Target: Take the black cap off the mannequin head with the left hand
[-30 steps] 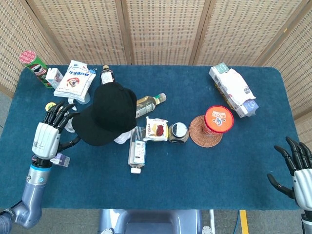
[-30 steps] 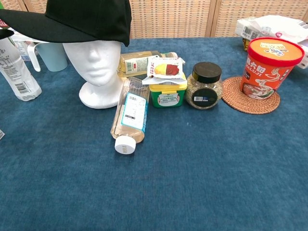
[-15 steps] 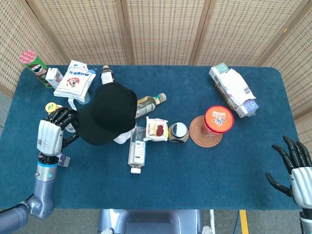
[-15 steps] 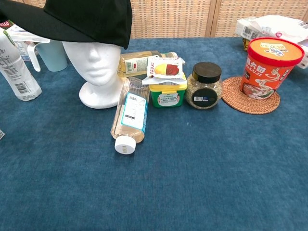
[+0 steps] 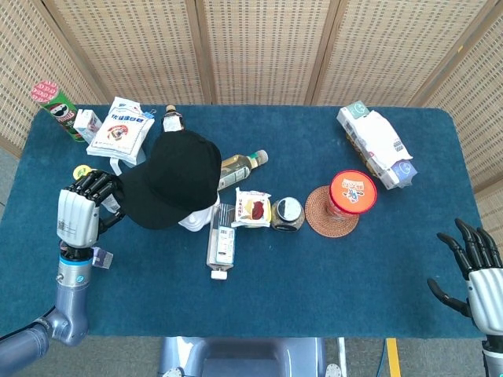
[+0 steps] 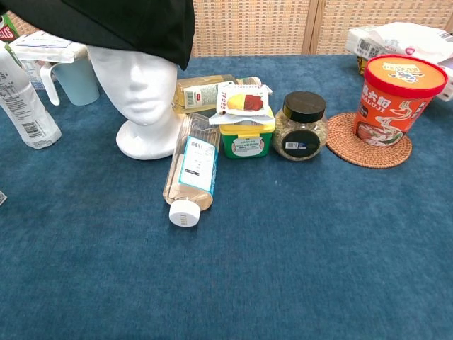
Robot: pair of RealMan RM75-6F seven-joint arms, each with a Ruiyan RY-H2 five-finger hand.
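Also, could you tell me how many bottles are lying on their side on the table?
2: a clear bottle with a white cap in front of the mannequin head, and a yellowish bottle behind the snack packet. The black cap may hide others.

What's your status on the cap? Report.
Left hand grips the black cap by its brim. Cap tilted, partly off mannequin head. Right hand open, idle. Nothing blocking.

A table (image 5: 369,267) covered in dark blue cloth carries everything. On it stands the white mannequin head (image 6: 141,92), with a clear bottle (image 6: 190,170) lying on its side just beside the base. Further right sit a yellow-lidded green tub (image 6: 246,136), a black-lidded jar (image 6: 300,127) and a woven coaster (image 6: 368,145) — the orange noodle cup (image 6: 391,99) stands on that. A pale mug (image 6: 74,79) stands behind.
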